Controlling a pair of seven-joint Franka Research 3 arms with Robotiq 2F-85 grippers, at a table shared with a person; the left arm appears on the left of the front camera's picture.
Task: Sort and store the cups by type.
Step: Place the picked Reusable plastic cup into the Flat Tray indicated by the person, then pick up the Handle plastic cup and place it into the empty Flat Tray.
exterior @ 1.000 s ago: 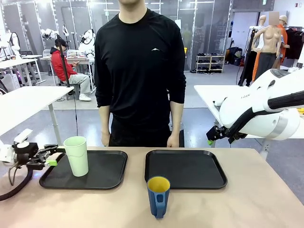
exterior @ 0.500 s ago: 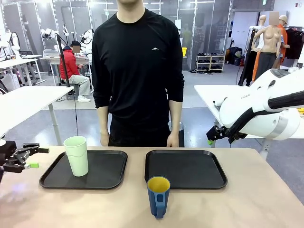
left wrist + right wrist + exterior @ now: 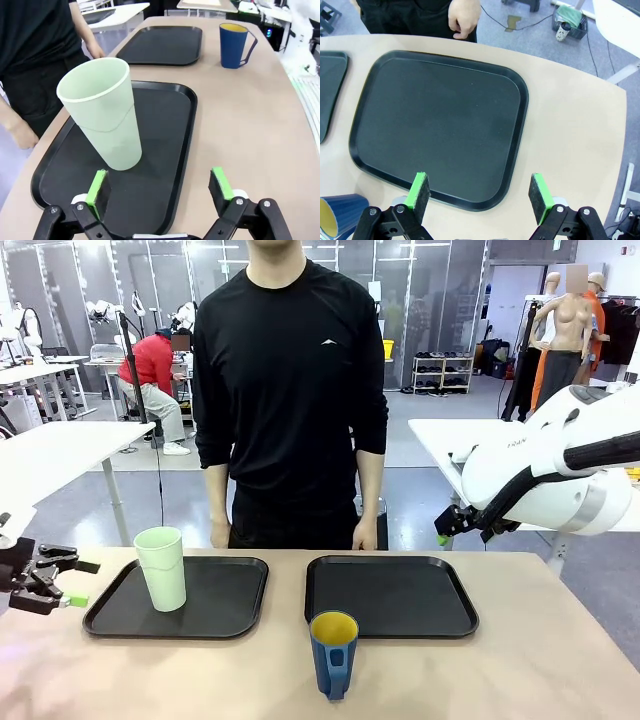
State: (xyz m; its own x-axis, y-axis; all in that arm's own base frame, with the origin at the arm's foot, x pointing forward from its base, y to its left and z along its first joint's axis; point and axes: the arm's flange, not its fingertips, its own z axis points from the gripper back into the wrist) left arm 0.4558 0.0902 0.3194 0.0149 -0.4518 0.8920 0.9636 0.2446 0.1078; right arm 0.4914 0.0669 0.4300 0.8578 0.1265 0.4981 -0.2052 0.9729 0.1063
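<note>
A tall pale mint-green tumbler (image 3: 162,568) stands upright on the left black tray (image 3: 215,615); the left wrist view shows the tumbler (image 3: 102,113) just ahead of my fingers. My left gripper (image 3: 62,582) is open and empty at the table's left edge, clear of the tray. A dark blue mug (image 3: 333,654) with a yellow inside stands on the bare table near the front, also seen as the mug (image 3: 234,45) and the mug (image 3: 340,216). My right gripper (image 3: 445,526) hangs open above the right tray (image 3: 435,127), holding nothing.
A person in black stands at the far side with both hands hanging at the table edge, one hand (image 3: 464,17) near the right tray. The tabletop (image 3: 540,660) is bare at the front right.
My left gripper has drawn back leftward from beside the tumbler to the table's left edge. The tumbler stays on the left tray. The right arm has not moved.
</note>
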